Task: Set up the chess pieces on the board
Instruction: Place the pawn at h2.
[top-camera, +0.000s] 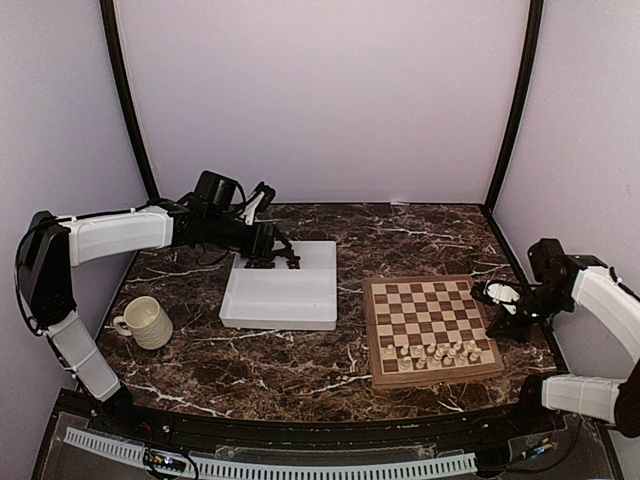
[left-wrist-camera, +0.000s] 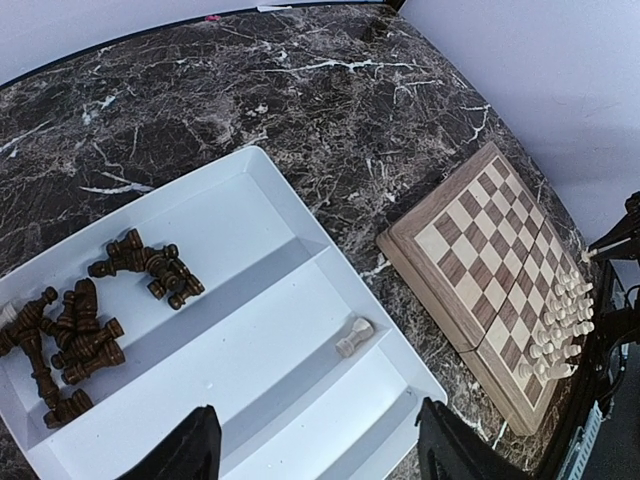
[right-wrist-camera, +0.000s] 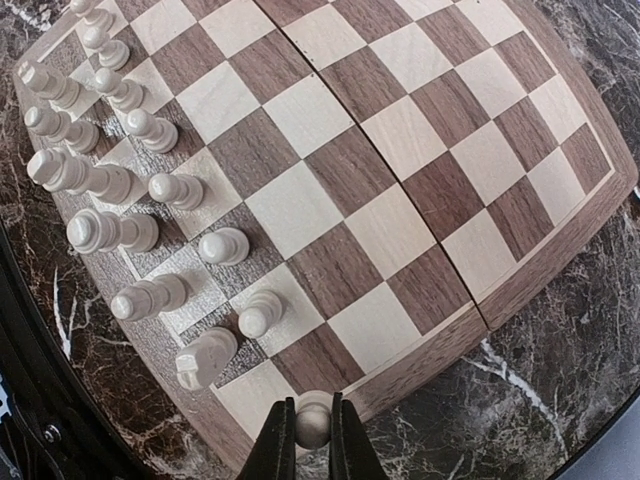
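Right gripper (right-wrist-camera: 311, 408) clenched on one cream-white piece (right-wrist-camera: 312, 428), held over the right border of the board (top-camera: 430, 300), close to its near right corner. The board lies on the right half of the tabletop. White pieces (top-camera: 435, 352) stand in two rows along its near edge. Left gripper (left-wrist-camera: 318, 425) hangs over the white tray (top-camera: 280, 300) mid-tabletop, fingers spread, nothing between them. In the tray, dark pieces (left-wrist-camera: 90, 330) lie heaped. A lone white piece (left-wrist-camera: 354, 336) lies in another compartment.
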